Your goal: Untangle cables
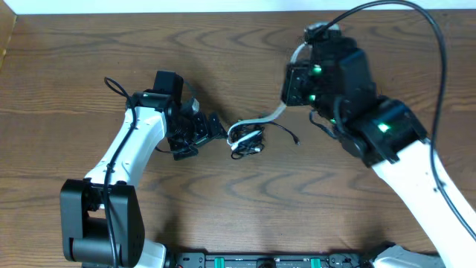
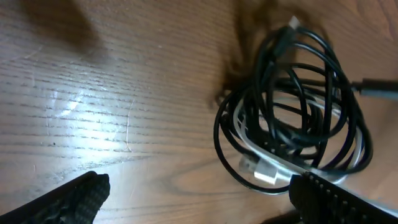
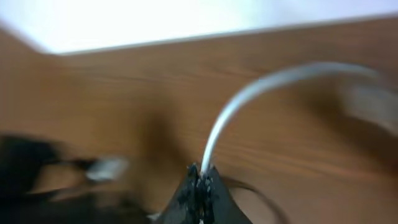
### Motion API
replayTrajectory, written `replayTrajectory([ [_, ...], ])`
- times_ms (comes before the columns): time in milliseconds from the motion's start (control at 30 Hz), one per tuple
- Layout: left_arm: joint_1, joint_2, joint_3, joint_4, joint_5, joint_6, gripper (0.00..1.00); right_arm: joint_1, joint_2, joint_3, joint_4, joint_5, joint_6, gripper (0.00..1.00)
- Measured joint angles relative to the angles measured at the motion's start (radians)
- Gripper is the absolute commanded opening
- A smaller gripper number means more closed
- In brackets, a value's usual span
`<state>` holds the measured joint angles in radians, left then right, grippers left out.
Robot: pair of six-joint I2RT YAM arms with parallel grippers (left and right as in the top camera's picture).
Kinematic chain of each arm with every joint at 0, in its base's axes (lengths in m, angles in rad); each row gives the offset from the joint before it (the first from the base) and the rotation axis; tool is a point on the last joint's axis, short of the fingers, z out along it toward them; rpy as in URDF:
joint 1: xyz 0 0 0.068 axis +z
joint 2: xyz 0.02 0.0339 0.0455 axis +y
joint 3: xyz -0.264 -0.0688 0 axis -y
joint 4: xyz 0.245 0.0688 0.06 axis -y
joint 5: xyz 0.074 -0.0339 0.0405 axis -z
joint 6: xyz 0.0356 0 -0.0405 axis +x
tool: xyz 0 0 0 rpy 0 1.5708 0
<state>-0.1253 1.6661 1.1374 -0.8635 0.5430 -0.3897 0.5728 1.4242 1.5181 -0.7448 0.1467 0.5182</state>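
Observation:
The cables (image 1: 247,140) lie as a small tangled bundle at mid-table, black loops with a white cord among them. In the left wrist view the black loops (image 2: 292,106) and a white plug (image 2: 264,172) lie just ahead of my right-hand finger (image 2: 336,199). My left gripper (image 1: 217,131) (image 2: 199,199) stands open just left of the bundle, with bare wood between its fingers. The white cable (image 1: 274,114) runs up and to the right from the bundle to my right gripper (image 1: 288,103). That gripper (image 3: 200,186) is shut on the white cable (image 3: 214,137), which arcs away in a blurred view.
A thin black cable tail with a small plug (image 1: 297,141) trails right of the bundle. The right arm's thick black cable (image 1: 416,15) loops over the far right. The table's far edge (image 1: 149,9) runs along the top; the arms' base rail (image 1: 260,261) lies at the front.

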Motion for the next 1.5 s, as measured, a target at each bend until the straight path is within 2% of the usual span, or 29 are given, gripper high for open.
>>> replayTrajectory([
  [100, 0.0, 0.0, 0.0, 0.0, 0.0, 0.0, 0.98, 0.0, 0.068, 0.0, -0.059, 0.074, -0.008, 0.01],
  [233, 0.0, 0.0, 0.0, 0.0, 0.0, 0.0, 0.98, 0.0, 0.139, -0.003, -0.068, 0.066, -0.014, 0.01],
  [533, 0.0, 0.0, 0.0, 0.0, -0.007, 0.0, 0.98, -0.004, 0.098, 0.048, -0.04, 0.092, -0.084, 0.02],
  [600, 0.0, 0.0, 0.0, 0.0, -0.019, 0.0, 0.98, -0.008, 0.064, 0.066, -0.036, 0.1, -0.09, 0.1],
  [633, 0.0, 0.0, 0.0, 0.001, -0.027, 0.0, 0.98, -0.01, 0.046, 0.074, -0.039, 0.105, -0.095, 0.25],
  [700, 0.0, 0.0, 0.0, 0.001, -0.035, 0.0, 0.98, -0.012, 0.013, 0.088, -0.058, 0.114, -0.096, 0.45],
  [800, 0.0, 0.0, 0.0, 0.002, -0.045, 0.0, 0.98, -0.012, -0.008, 0.1, -0.117, 0.102, -0.105, 0.59],
  [867, 0.0, 0.0, 0.0, 0.002, -0.049, 0.0, 0.98, -0.012, 0.008, 0.1, -0.161, 0.068, -0.107, 0.72],
  [1067, 0.0, 0.0, 0.0, 0.0, -0.052, 0.0, 0.98, -0.01, 0.144, 0.091, -0.243, -0.087, -0.108, 0.99],
  [1300, 0.0, 0.0, 0.0, -0.004, -0.052, 0.0, 0.98, 0.031, 0.307, 0.089, -0.267, -0.275, -0.154, 0.99],
  [1500, 0.0, 0.0, 0.0, -0.004, -0.052, 0.0, 0.98, 0.079, 0.436, 0.089, -0.24, -0.338, -0.172, 0.95],
])
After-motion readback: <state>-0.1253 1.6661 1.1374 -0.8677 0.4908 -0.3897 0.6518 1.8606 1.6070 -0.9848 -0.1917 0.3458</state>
